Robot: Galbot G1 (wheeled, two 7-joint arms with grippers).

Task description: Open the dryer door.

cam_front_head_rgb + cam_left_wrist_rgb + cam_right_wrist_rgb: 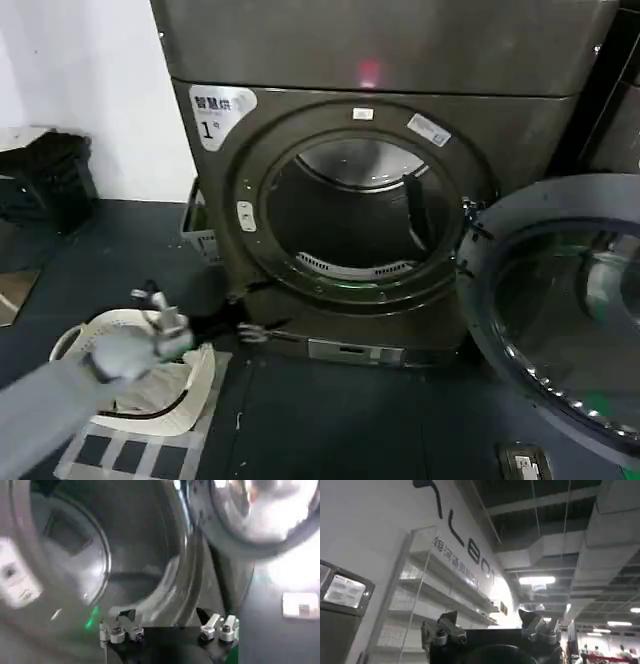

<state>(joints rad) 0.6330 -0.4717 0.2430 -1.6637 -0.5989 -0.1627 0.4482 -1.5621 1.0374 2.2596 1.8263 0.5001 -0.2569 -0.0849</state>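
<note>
The dryer door (560, 320), a chrome ring around dark domed glass, stands swung wide open to the right of the grey-brown dryer (520, 125) with the white "1" sticker (222, 115). The drum opening (360, 210) is exposed. My left gripper (255, 330) hangs low in front of the machine's lower left corner, open and holding nothing. In the left wrist view the left gripper (165, 619) faces the drum (125, 555), with the open door (250, 520) off to one side. My right gripper (490, 620) is open and empty, pointing up at shelves and ceiling.
A white laundry basket (200, 385) sits on a checkered mat (130, 450) under my left arm. A grey crate (200, 235) stands beside the dryer's left side. A black object (45, 180) lies at the far left. A small device (525, 462) rests on the floor.
</note>
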